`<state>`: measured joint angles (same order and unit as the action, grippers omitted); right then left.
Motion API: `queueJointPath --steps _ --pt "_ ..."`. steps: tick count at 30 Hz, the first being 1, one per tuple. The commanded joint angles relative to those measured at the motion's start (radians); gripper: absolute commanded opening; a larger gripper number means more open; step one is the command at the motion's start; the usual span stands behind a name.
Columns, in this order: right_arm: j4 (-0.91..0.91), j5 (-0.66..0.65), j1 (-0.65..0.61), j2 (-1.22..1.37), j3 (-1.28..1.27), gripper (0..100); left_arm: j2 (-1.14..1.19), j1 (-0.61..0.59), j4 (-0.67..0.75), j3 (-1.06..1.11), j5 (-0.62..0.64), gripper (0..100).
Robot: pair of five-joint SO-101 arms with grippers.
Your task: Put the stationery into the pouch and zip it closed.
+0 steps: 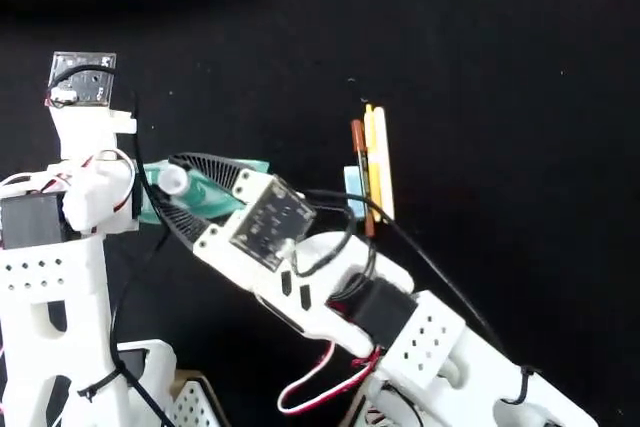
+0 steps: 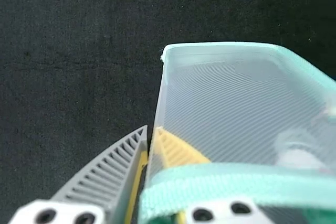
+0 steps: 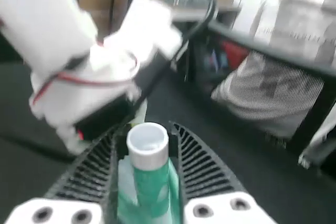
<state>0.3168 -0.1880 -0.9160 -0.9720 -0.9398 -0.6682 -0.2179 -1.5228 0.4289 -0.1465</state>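
Black desk noted. The pouch is seen as translucent, finely diagonal-striped, with mint-green trim. The pens are noted as brown, orange and yellow. The glue stick is green, white-capped. The left claw is ribbed grey and yellow, the right claw ribbed black.

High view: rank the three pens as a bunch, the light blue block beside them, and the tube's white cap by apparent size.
1. pens, clearly largest.
2 or 3. light blue block and white cap: they look about alike, and the block is partly hidden, so I leave them unranked.
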Motion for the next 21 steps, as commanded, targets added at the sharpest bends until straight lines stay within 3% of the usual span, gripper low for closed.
queueJointPath --steps 1,5,13,16,21 --pt "0.195 0.006 -0.044 0.005 0.139 9.7 0.012 -0.012 0.003 0.048 0.011 3" --pt "0.414 0.006 -0.058 0.008 0.309 19.8 0.012 -0.012 0.003 0.048 0.011 3" --pt "0.591 0.006 -0.028 0.001 0.582 18.4 0.012 -0.012 0.005 0.05 0.011 3" --pt "0.651 0.006 0.104 0.001 0.634 18.4 0.012 -0.013 0.003 0.05 0.011 3" --pt "0.724 0.014 0.457 0.015 0.541 12.0 0.012 -0.012 0.0 0.05 0.011 3"
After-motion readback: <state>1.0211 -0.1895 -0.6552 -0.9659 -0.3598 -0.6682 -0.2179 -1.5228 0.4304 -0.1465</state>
